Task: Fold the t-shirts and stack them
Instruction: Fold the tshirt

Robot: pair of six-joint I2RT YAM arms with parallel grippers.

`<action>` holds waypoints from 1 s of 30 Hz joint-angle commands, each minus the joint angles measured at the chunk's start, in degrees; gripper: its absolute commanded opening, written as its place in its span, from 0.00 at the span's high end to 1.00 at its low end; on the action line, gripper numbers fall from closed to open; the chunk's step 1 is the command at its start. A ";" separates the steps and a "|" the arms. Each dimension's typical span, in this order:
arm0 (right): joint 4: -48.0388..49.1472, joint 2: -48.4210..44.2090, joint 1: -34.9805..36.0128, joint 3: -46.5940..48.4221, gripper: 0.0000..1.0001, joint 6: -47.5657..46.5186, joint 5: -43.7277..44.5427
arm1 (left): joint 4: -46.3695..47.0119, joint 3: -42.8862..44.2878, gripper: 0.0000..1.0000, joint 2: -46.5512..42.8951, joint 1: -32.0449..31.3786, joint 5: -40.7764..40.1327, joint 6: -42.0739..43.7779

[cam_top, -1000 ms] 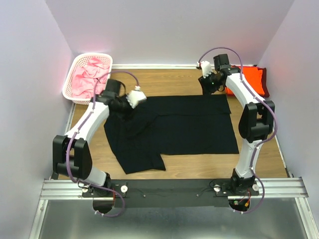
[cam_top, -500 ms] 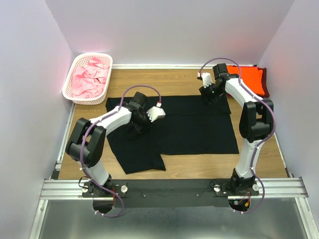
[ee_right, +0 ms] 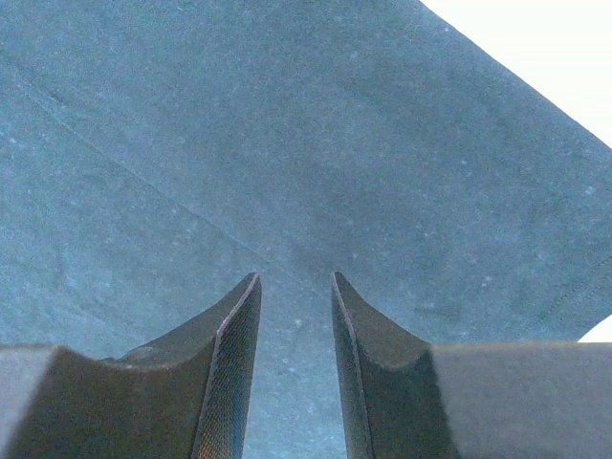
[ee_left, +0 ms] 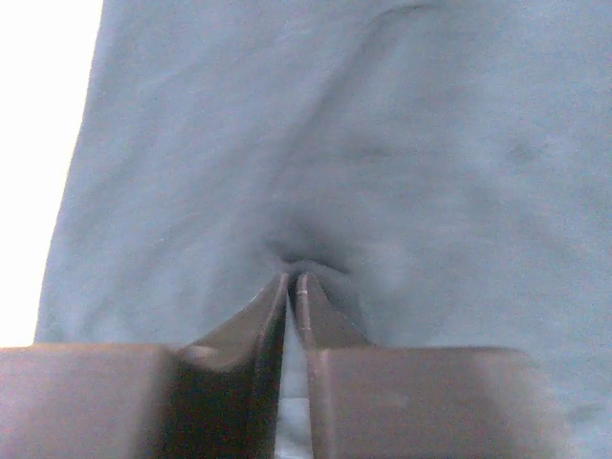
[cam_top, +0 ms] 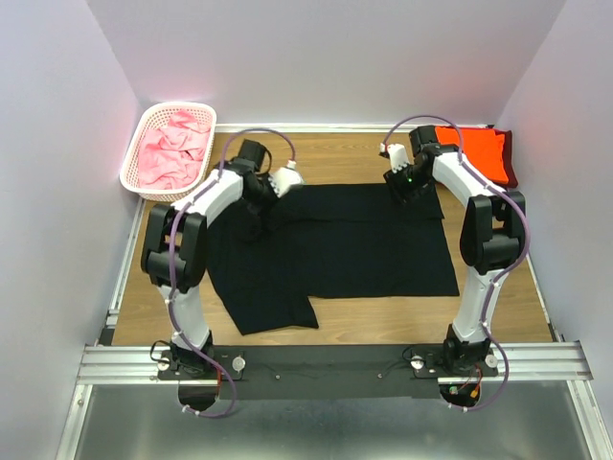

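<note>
A black t-shirt (cam_top: 364, 240) lies spread flat across the wooden table. My left gripper (cam_top: 257, 213) is at the shirt's far left part. In the left wrist view its fingers (ee_left: 308, 316) are shut on a small puckered fold of the black cloth (ee_left: 382, 143). My right gripper (cam_top: 412, 188) is over the shirt's far right corner, its fingers (ee_right: 234, 335) a little apart and empty just above the cloth (ee_right: 239, 143). A bright orange t-shirt (cam_top: 474, 151) lies folded at the far right on a dark maroon one (cam_top: 510, 161). Pink t-shirts (cam_top: 170, 149) fill the basket.
A white lattice basket (cam_top: 135, 159) stands at the far left corner. Purple-white walls close in the table on three sides. Bare wood (cam_top: 383, 311) shows in front of the shirt and along the back (cam_top: 335, 153). A metal rail (cam_top: 335, 362) runs along the near edge.
My left gripper swung from the left edge into the shirt's left middle, then back toward its far left part. My right gripper dropped slightly onto the shirt's far right corner.
</note>
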 commanded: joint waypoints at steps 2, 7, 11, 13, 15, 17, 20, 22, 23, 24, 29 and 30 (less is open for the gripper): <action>-0.56 -0.82 0.01 -1.17 0.57 -0.56 -0.91 | -4.67 9.26 0.57 7.45 7.71 2.94 3.37; -0.56 -1.35 -0.07 -1.96 0.57 -0.74 -1.00 | -5.65 11.93 0.53 5.54 10.44 3.99 3.19; -0.48 -1.53 0.01 -2.57 0.57 -0.74 -1.26 | -5.29 9.21 0.53 -0.27 10.27 8.46 2.84; -0.47 -1.53 0.01 -2.66 0.58 -0.65 -1.44 | -4.68 6.32 0.54 -3.77 9.39 9.09 3.28; -0.47 -1.44 0.01 -2.75 0.58 -0.48 -1.70 | -4.33 4.03 0.56 -5.81 8.51 9.79 3.63; -0.47 -1.27 -0.07 -2.84 0.58 -0.48 -1.61 | -4.24 0.52 0.58 -7.48 6.06 9.27 4.07; -0.47 -1.00 0.01 -2.58 0.58 -0.48 -1.44 | -1.87 -4.32 0.58 -8.88 2.10 4.37 3.72; -0.47 -1.09 0.01 -2.58 0.58 -0.48 -1.44 | 0.50 -7.31 0.57 -9.24 0.08 1.63 3.72; -0.56 -1.09 0.01 -2.66 0.58 -0.39 -1.35 | 1.20 -8.01 0.56 -8.98 -1.67 -1.16 3.72; -0.48 -1.09 0.01 -2.75 0.58 -0.39 -1.35 | 1.73 -8.46 0.56 -8.72 -2.47 -2.50 3.54; -0.56 -1.26 0.01 -3.45 0.58 -0.56 -1.00 | 4.28 -9.16 0.54 -5.99 -5.72 -7.86 3.81; -0.48 -1.35 0.01 -3.71 0.58 -0.65 -0.91 | 5.07 -9.25 0.54 -5.73 -5.99 -8.48 3.72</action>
